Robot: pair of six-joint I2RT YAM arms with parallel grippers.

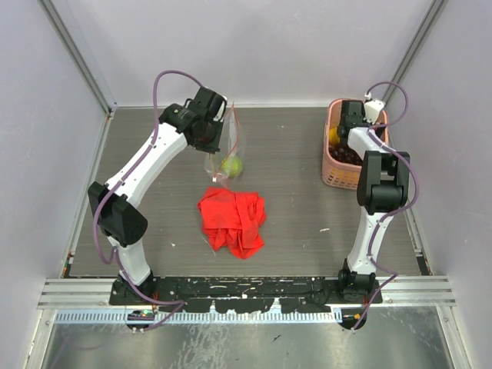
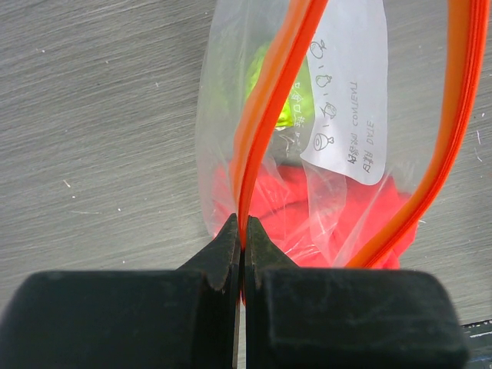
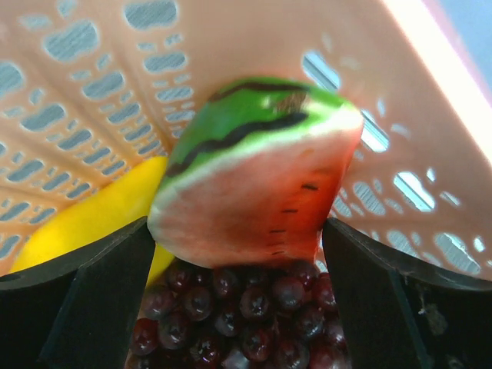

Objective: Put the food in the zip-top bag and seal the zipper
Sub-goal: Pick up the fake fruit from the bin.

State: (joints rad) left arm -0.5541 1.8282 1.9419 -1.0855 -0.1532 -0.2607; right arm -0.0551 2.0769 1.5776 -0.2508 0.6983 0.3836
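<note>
My left gripper is shut on the red-orange zipper of the clear zip-top bag and holds it up with the mouth open. A green fruit lies inside the bag; it also shows in the top view. My right gripper is down in the pink basket, its fingers pressed on both sides of the watermelon slice. The dark purple grape bunch lies just under it and a yellow fruit to its left.
A crumpled red cloth lies on the table below the bag, in the middle. The basket stands at the far right near the side wall. Walls close off the left, right and back.
</note>
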